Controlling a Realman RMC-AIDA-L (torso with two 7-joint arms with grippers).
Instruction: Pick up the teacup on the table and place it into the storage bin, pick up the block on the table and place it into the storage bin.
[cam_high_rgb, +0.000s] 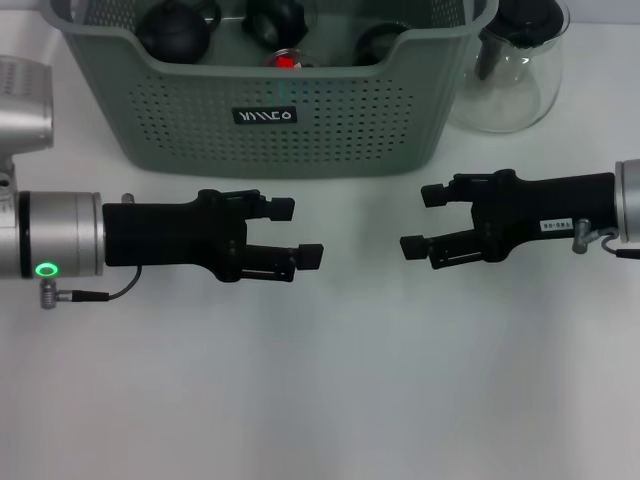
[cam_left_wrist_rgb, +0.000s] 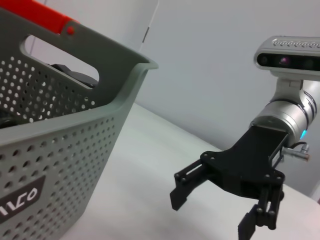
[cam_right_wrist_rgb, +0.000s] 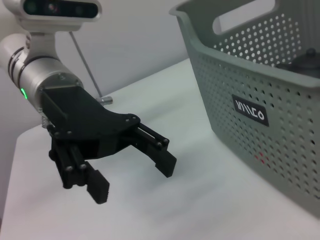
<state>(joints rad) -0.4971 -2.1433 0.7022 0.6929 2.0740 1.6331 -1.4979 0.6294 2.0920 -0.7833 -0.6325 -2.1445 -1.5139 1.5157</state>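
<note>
Both the left gripper (cam_high_rgb: 300, 232) and the right gripper (cam_high_rgb: 424, 220) hover spread and empty before the storage bin (cam_high_rgb: 300, 125). No teacup or block lies on the table (cam_high_rgb: 320, 400); dark items sit inside, so the arms should simply stay clear.

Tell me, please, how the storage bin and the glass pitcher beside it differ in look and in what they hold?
The storage bin is opaque grey-green plastic with perforated walls and straight sides; the glass pitcher is clear and rounded, with a black lid. The bin holds dark rounded items and something red; the pitcher appears empty. The bin is much the larger. Both stand upright on the white table, beyond the two open grippers.
</note>
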